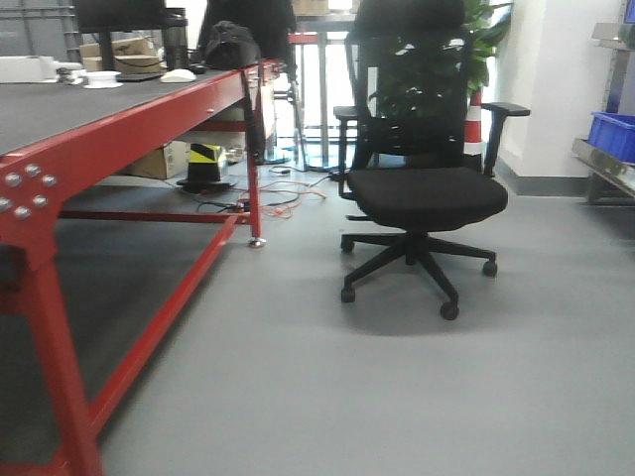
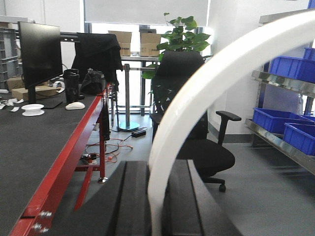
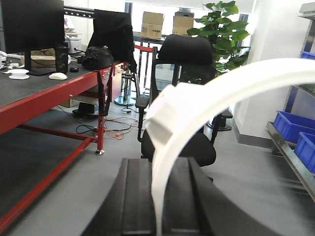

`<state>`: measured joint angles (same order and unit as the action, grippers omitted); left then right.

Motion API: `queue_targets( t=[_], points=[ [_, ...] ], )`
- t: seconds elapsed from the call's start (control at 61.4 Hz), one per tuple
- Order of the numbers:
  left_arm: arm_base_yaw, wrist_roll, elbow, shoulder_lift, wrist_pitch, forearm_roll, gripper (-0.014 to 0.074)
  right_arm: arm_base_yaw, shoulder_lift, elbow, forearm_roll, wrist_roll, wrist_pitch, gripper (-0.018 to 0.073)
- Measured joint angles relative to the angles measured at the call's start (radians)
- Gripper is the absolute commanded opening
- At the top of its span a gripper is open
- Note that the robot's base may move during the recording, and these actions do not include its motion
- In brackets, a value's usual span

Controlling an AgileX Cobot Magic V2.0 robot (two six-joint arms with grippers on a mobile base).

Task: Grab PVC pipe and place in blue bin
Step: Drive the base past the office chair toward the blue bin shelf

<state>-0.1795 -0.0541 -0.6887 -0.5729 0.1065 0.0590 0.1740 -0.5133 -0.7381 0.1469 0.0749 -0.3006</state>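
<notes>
So, we've got the pipe (image 2: 206, 83) held up off the floor, and both wrist views show it curving up from between dark claw fingers. The left claw (image 2: 156, 167) looks clamped on it. The right claw (image 3: 157, 162) looks clamped on pipe too, just below a chunky squared sleeve (image 3: 167, 115). We can't tell whether that's one pipe or two.

We'd say the carry is the step in hand. The blue bins (image 2: 283, 69) sit on a metal shelf (image 2: 280, 84) off to the right, beyond the chair (image 1: 427, 193) and away from the bench (image 1: 129, 109). To do it well, we reckon both arms should move together so the arc doesn't twist in the pads. The long free end has to swing clear of the chair back and the shelf edge, and we'd lower it in before letting go.

Material-wise, it's smooth glossy white plastic bent in a wide curve, probably slippery and a bit springy. The bins look like hard, straight-walled plastic. The bench top is matte black on a red steel frame.
</notes>
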Motion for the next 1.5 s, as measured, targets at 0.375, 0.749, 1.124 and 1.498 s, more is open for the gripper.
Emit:
queue_targets(
  t=[0.375, 0.749, 1.124, 1.498],
  points=[
    [0.000, 0.000, 0.000, 0.000, 0.000, 0.000, -0.0111, 0.000, 0.000, 0.000, 0.000, 0.000, 0.000, -0.0168],
    [0.000, 0.000, 0.000, 0.000, 0.000, 0.000, -0.0111, 0.000, 0.000, 0.000, 0.000, 0.000, 0.000, -0.0168],
    [0.000, 0.000, 0.000, 0.000, 0.000, 0.000, -0.0111, 0.000, 0.000, 0.000, 0.000, 0.000, 0.000, -0.0168],
    [0.000, 0.000, 0.000, 0.000, 0.000, 0.000, -0.0111, 0.000, 0.000, 0.000, 0.000, 0.000, -0.002, -0.0168]
  ],
)
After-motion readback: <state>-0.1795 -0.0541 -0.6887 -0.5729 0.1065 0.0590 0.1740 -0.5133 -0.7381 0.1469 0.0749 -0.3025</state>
